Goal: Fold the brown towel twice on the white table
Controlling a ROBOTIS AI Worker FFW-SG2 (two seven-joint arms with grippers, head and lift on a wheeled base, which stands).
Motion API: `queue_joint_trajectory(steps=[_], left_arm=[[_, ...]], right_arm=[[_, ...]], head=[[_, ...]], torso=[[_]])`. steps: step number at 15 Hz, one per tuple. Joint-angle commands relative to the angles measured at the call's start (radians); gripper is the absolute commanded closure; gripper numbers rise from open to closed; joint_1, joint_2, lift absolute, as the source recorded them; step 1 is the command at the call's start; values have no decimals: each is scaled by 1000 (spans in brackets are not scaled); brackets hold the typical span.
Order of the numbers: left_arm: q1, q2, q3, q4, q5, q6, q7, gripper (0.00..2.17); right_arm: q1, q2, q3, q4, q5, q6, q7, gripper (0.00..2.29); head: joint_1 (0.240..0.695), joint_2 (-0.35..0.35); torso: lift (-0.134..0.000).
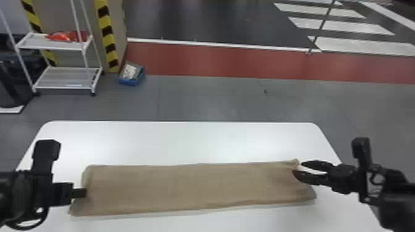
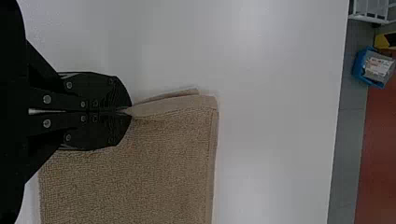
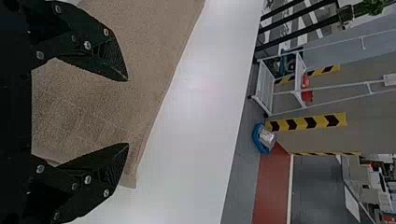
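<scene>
Lengthwise, from where I'm standing, the towel (image 1: 185, 188) lies flat on the table (image 1: 185, 142) in a long strip, one end by the left edge and the other near the right, with bare tabletop between it and the far edge. The left gripper (image 1: 82, 192) has its fingers closed together on the towel's left end, pinching the border. Over at the right end, the right gripper (image 1: 296, 168) holds its fingers wide apart above the cloth. A blue bin (image 1: 131, 81) sits on the floor past the far edge.

White table (image 1: 185, 138), brown towel (image 1: 185, 185) lying across it.
</scene>
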Motion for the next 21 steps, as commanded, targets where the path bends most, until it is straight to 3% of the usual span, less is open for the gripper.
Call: queue_joint_trajectory(steps=[1,3,8,10,12,15,17,21], left_arm=[[10,0,16,-42,9,50,-9,1433],[13,-2,50,-81,44,105,-34,1433],[3,-8,152,-124,211,157,-80,1433],[-23,-2,172,-150,302,215,-91,1433],[-43,-6,183,-203,329,316,-103,1433],[-77,-8,197,-240,449,396,-101,1433],[-88,-8,201,-251,535,403,-95,1433],[-94,-9,205,-259,635,403,-77,1433]], right_arm=[[27,55,-2,-66,-6,4,-3,464],[33,89,3,-87,-5,10,-9,464],[24,167,72,-92,14,7,-44,481],[25,189,113,-87,17,-6,-69,755],[33,210,141,-81,25,-24,-90,1565],[67,215,173,-76,28,-58,-104,1862],[74,215,178,-52,40,-89,-115,1865],[77,215,193,-38,44,-101,-142,1865]], head=[[695,-132],[695,-111],[695,-68],[695,-49],[695,-33],[695,-24],[695,-40],[695,-69]], torso=[[0],[0],[0],[0],[0],[0],[0],[0]])
